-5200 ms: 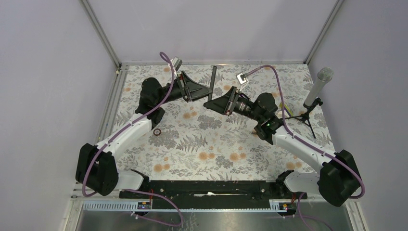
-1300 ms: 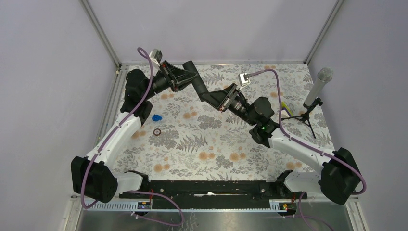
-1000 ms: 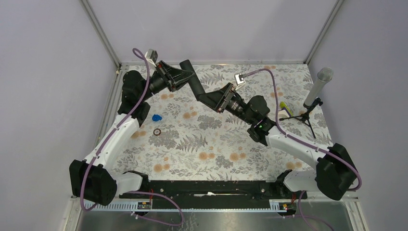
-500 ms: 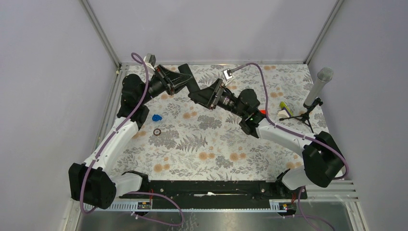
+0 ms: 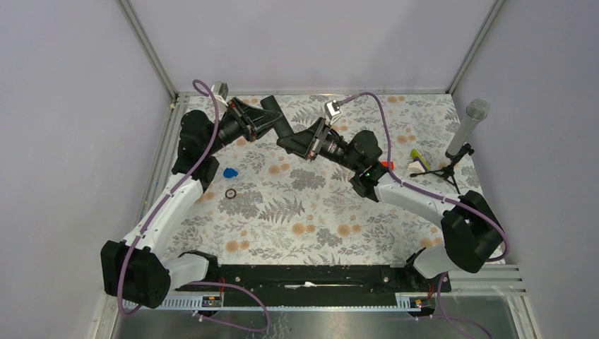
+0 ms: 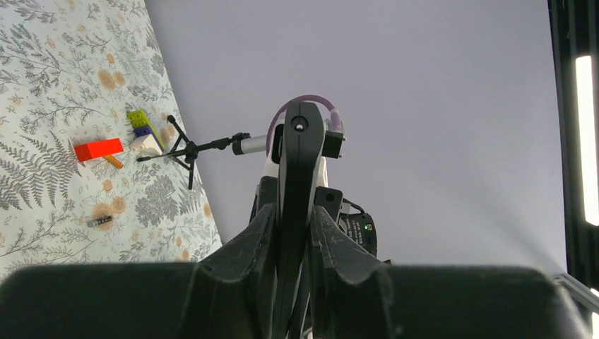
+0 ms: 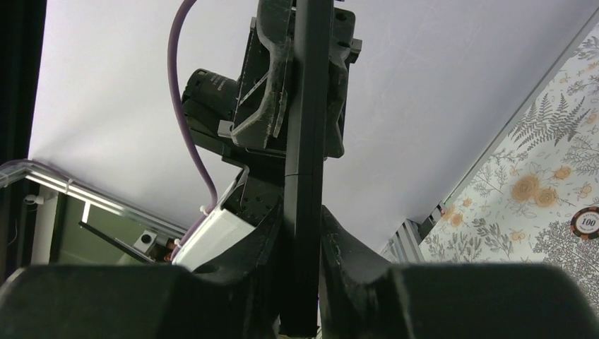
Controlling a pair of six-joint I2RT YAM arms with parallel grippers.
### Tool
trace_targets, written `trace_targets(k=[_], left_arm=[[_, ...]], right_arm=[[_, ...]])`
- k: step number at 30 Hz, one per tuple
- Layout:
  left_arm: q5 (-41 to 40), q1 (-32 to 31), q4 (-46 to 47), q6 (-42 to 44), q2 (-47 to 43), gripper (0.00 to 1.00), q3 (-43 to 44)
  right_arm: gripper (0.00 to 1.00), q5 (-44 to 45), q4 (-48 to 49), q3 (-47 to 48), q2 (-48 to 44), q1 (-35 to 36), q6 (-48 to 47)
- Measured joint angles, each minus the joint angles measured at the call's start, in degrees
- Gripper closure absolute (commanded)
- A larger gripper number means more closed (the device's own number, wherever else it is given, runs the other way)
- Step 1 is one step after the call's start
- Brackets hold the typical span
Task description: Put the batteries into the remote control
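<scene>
Top view and both wrist views. We see the remote [image 5: 273, 109] lifted off the table [image 5: 318, 219] near its far edge, left of centre, and held between the two arms. The left jaws are closed on the remote: in the left wrist view its fingers [image 6: 258, 236] press on both broad faces of the black bar, which we see end-on and upright. The right jaws are also narrow and grip the remote at a point just beside the left jaws; in the right wrist view its fingers [image 7: 339, 244] touch the bar on either side. The two arms face each other along the remote.

On the right part of the table we note a red block [image 6: 99, 149], and near it a tiny dark-and-silvery piece [image 6: 99, 222], seemingly a battery, too small for us to be sure. A microphone [image 5: 467, 131] on a stand is at the right edge, with a yellow-green brick [image 5: 417, 155] just beside it. A blue piece [image 5: 229, 172] and a round chip [image 5: 230, 193] lie on the left part, well apart from the remote.
</scene>
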Motion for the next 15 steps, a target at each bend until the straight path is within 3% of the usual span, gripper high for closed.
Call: trace_targets(k=[15], left_arm=[[4.5, -0.2, -3.3, 2.5, 0.9, 1.0, 2.2]], right_arm=[[0.74, -5.7, 5.0, -3.4, -0.9, -1.7, -2.3]])
